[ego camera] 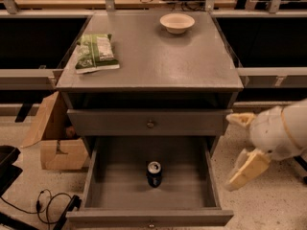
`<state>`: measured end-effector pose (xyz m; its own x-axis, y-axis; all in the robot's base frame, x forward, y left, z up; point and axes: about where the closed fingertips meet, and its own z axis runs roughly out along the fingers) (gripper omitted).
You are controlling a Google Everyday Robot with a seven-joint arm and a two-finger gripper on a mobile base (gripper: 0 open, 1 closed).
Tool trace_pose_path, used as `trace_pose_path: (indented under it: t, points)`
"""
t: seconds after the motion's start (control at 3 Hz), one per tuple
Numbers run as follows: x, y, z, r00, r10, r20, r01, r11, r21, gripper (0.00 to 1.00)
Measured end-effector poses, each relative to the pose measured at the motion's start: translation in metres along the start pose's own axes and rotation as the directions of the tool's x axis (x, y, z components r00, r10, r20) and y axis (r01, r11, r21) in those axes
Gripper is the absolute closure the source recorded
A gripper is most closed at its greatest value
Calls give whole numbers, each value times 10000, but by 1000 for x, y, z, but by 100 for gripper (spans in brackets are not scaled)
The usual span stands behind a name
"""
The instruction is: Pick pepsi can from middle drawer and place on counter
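The pepsi can [154,173] stands upright on the floor of the open middle drawer [115,188], near its centre, silver lid up. The counter [158,61] is the grey cabinet top above it. My gripper [242,145] hangs to the right of the cabinet, just outside the drawer's right wall and level with the closed drawer front above. Its cream fingers [245,170] are spread apart and hold nothing. It is well clear of the can.
A green chip bag [96,52] lies on the counter's left side and a white bowl [177,22] stands at its back. A closed drawer front with a knob [150,124] sits above the open drawer. A cardboard box [53,138] and cables [48,202] are on the floor at left.
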<state>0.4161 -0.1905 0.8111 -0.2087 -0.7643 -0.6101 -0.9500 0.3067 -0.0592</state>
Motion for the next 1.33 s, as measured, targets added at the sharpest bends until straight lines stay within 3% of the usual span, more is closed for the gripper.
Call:
trace_pose_path:
  t: [0.33, 0.67, 1.0, 1.33]
  points:
    - [12, 15, 75, 9625, 548, 2657, -476, 9983, -332, 0]
    - [-14, -10, 111, 8565, 474, 5140, -801, 9959, 416, 0]
    - [-30, -43, 139, 7519, -171, 6591, -978, 9857, 1371, 0]
    - [-19, -44, 167, 7092, -111, 7050, -1080, 9864, 1242, 0]
